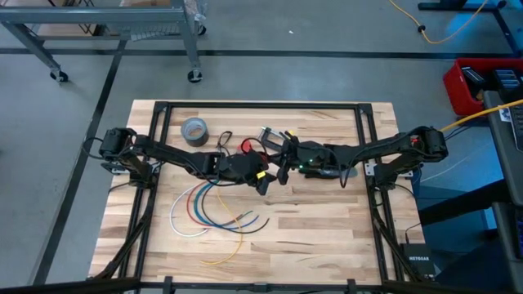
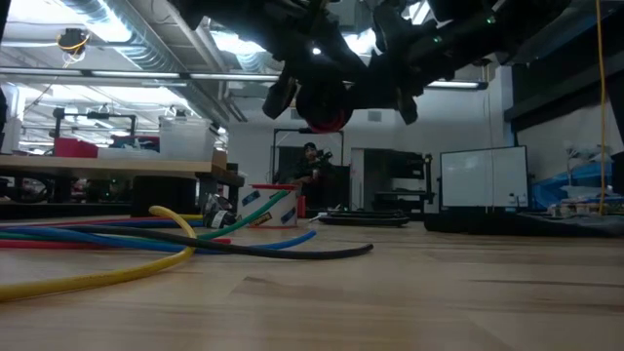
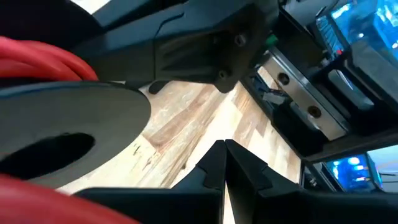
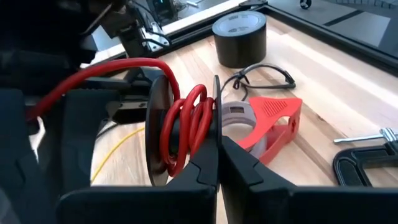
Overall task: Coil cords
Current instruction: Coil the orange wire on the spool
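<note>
The black spool (image 4: 163, 127) hangs above the middle of the table (image 1: 327, 237), with the red wire (image 4: 186, 124) partly wound on it. The right claw (image 4: 217, 165) is clamped on its flange. The left claw (image 3: 224, 163) is closed together, empty beside it. For a neat coil, hold the spool steady and lay each turn beside the last one.

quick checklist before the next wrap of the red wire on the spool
1. Right gripper shut on the spool rim: ok.
2. Red wire wound in loops between the spool's flanges: ok.
3. Left gripper jaws shut, with the red wire in them: no.
4. Spool held up off the table: ok.
5. Loose coloured wires clear of the spool: ok.
6. Red clamp under the spool, in the way: no.
</note>
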Controlling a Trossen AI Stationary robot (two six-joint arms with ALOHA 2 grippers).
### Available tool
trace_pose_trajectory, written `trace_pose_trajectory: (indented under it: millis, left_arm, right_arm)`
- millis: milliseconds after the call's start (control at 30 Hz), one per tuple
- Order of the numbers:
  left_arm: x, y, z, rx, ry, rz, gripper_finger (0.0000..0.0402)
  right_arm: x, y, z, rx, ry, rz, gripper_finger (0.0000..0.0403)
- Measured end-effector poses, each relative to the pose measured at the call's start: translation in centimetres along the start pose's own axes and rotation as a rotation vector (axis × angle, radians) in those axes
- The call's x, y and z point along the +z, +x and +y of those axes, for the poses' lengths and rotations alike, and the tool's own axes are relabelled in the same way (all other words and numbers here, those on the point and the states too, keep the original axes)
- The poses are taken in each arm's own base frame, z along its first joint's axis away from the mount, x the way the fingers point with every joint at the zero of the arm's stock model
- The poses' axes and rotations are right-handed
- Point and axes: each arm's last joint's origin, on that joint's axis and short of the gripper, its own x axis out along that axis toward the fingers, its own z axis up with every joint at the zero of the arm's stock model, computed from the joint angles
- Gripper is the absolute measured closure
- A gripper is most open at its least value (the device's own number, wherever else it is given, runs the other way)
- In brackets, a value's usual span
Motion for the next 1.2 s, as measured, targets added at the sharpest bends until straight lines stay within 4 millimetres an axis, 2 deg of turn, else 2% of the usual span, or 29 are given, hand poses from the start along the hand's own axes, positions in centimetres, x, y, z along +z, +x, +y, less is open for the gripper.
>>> trace_pose_trajectory:
  millis: [267, 467, 667, 867, 967, 1200]
  left_arm:
    - [-1.3, -0.2, -0.5, -0.027, 0.02, 0.099, 0.0397]
    - [-3.7, -0.8, -1.3, -0.059, 0.095, 0.258, 0.0378]
    - [-6.2, -1.7, -2.4, -0.045, 0.129, 0.316, 0.0365]
    - [-8.7, -3.1, -3.2, 0.171, 0.141, 0.082, 0.0397]
    - [-9.8, -4.0, -3.5, 0.27, 0.128, -0.062, 0.0394]
    - [-12.4, -6.4, -4.1, 0.356, 0.116, -0.416, 0.0398]
  right_arm:
    - [0.0, 0.0, 0.0, -0.014, 0.0, -0.007, 0.0398]
    - [0.1, 0.0, 0.0, -0.02, 0.0, -0.01, 0.0398]
    - [0.1, 0.0, 0.0, -0.02, 0.0, -0.012, 0.0398]
    - [0.1, 0.0, 0.0, -0.019, 0.0, -0.011, 0.0398]
    - [0.1, 0.0, 0.0, -0.019, 0.001, -0.013, 0.0398]
    - [0.5, -0.4, 0.1, 0.001, 0.004, -0.023, 0.0398]
